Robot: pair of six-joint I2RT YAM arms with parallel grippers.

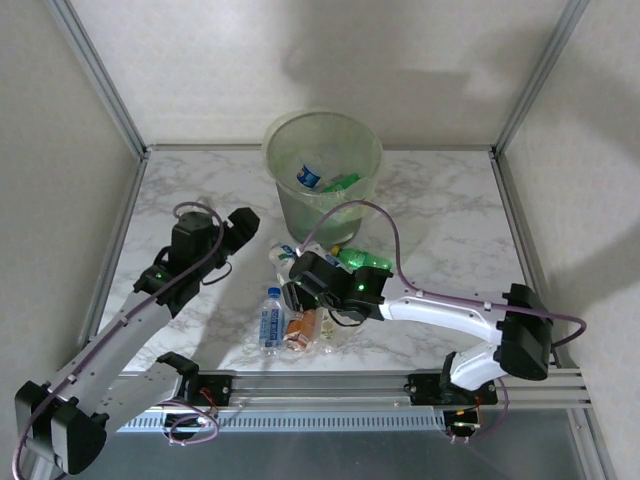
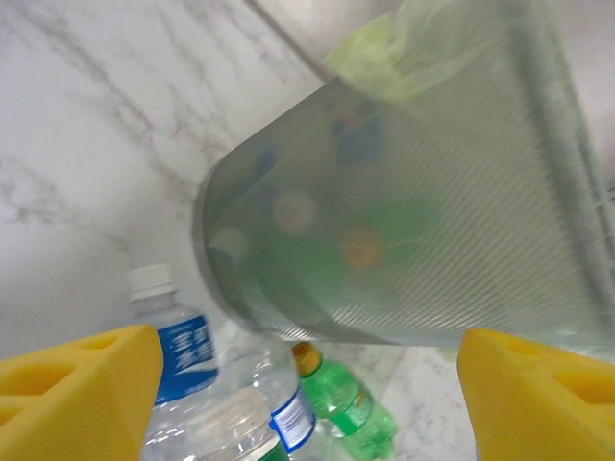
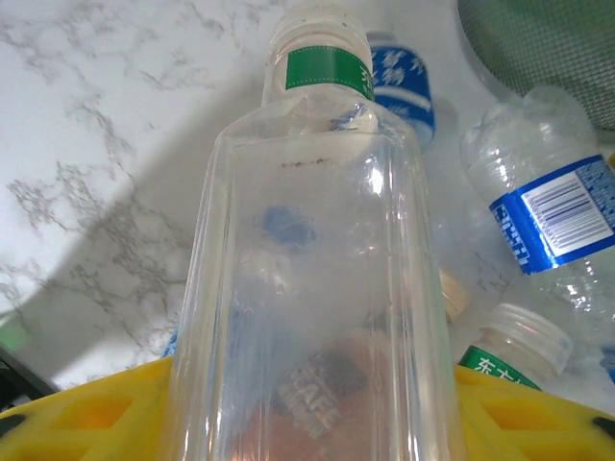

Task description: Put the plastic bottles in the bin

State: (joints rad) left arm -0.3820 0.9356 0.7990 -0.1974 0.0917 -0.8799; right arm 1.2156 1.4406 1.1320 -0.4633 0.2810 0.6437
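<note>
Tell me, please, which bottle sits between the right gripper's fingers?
The clear square bottle with a green neck band; the blue-labelled bottles lie loose behind it.

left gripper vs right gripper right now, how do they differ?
Jaws: left gripper wide apart and empty; right gripper closed on a clear bottle. Aim: left gripper faces the bin wall; right gripper sits over loose bottles on the table. Shared: yellow jaws.
</note>
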